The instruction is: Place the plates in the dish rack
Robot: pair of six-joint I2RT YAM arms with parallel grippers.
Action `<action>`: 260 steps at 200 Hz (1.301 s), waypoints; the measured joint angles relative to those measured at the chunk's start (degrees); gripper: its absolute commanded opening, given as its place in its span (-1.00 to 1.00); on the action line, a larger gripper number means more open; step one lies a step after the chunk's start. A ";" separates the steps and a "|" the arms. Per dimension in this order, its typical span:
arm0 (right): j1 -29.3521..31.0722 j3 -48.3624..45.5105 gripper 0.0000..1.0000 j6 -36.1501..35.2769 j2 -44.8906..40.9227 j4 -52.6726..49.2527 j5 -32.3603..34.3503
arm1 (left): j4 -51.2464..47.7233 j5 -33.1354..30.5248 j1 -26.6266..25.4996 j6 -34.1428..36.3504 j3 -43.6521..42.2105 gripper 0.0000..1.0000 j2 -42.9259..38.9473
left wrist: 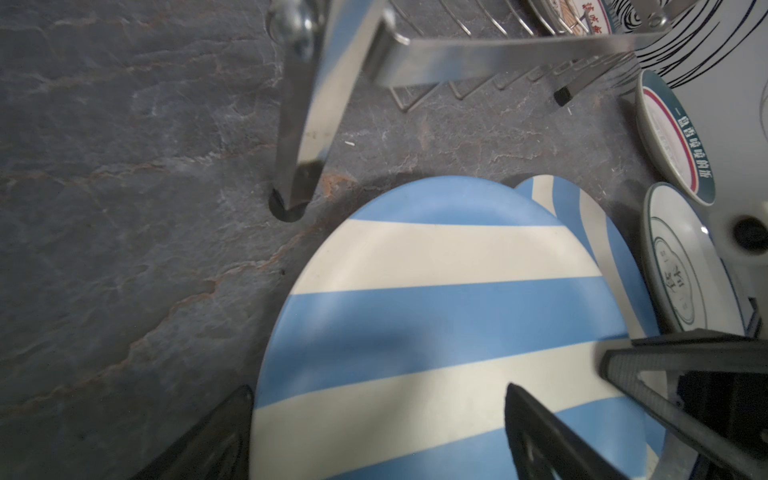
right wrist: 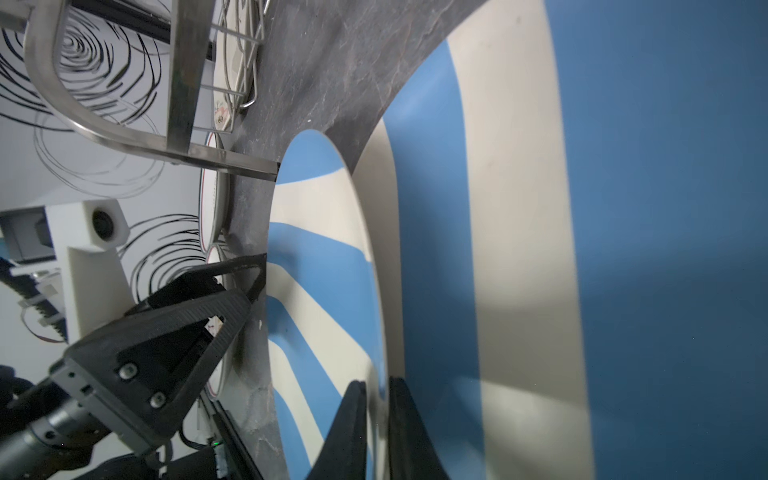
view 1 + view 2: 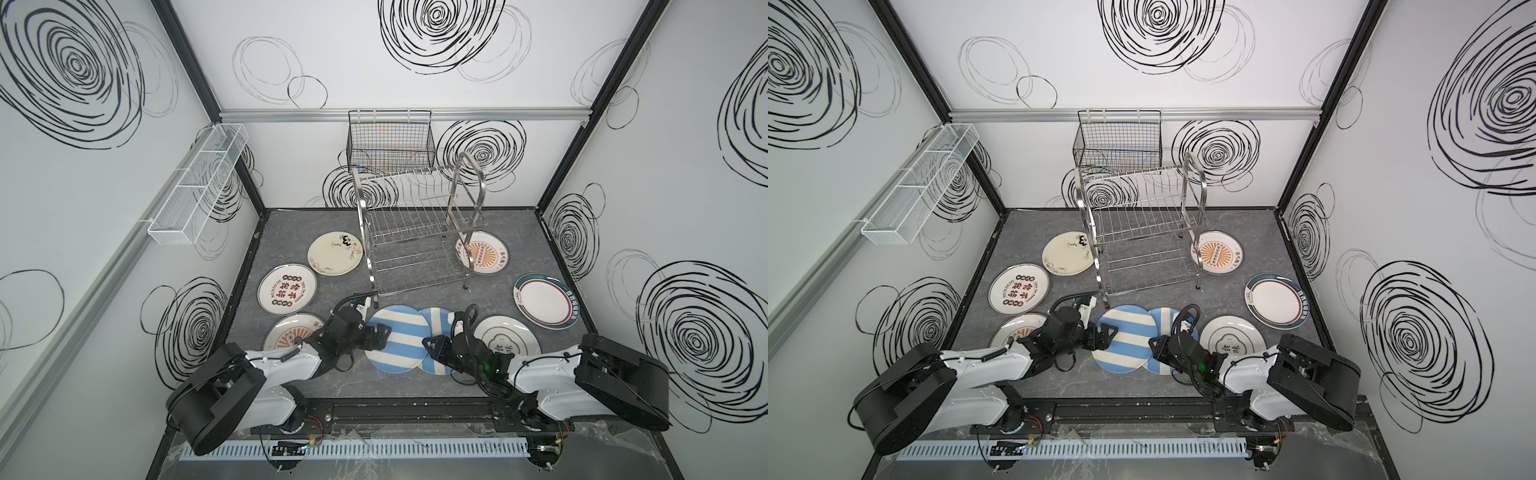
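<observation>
Blue-striped pair: two striped plates are seen flat on the desk (image 3: 291,232), on the arm-base side of the dish rack (image 3: 409,216) and just short of its nearer legs; the upper striped plate (image 3: 397,345) is laid partly over the lower striped plate (image 3: 439,328).
Right end effector (image 2: 376,380): its fingers are pressed almost together on the rim of the upper striped plate, one to each side of that rim, at the edge that overlaps the lower striped plate.
Left end effector (image 1: 378,386): spread wide at the opposite rim of the same plate, with nothing gripped; whether a finger touches the plate cannot be told.
Plate to rack: the pinched plate lies between the two end effectors, while the dish rack stands beyond it, away from the arm bases, with its slotted top tier well above the plate.
Plate's plane: no long axis is offered by a round plate; its face is level with the desk, whereas the rack's dividing wires are judged to call for a plate stood on edge.
Rack's nearest leg: it stands near the left end effector, yet the grip is had by the right one, so the lift is judged to fall to the right.
Rack tiers: no plate is seen standing in either.
</observation>
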 measured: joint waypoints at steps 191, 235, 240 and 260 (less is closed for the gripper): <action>-0.90 16.15 -1.00 -19.45 -40.44 -51.01 0.48 | -18.99 -0.70 17.00 0.26 -0.68 0.91 -28.65; -1.11 30.91 -1.00 -30.12 -39.26 -64.87 2.21 | -20.87 -3.52 18.08 0.85 -4.17 0.91 -35.30; -1.11 32.83 -1.00 -31.23 -38.80 -65.88 2.23 | -21.09 -3.85 18.16 0.96 -4.42 0.92 -35.98; -1.11 40.04 -1.00 -35.80 -37.18 -67.78 2.12 | -21.77 -5.22 18.29 1.53 -5.20 0.92 -38.45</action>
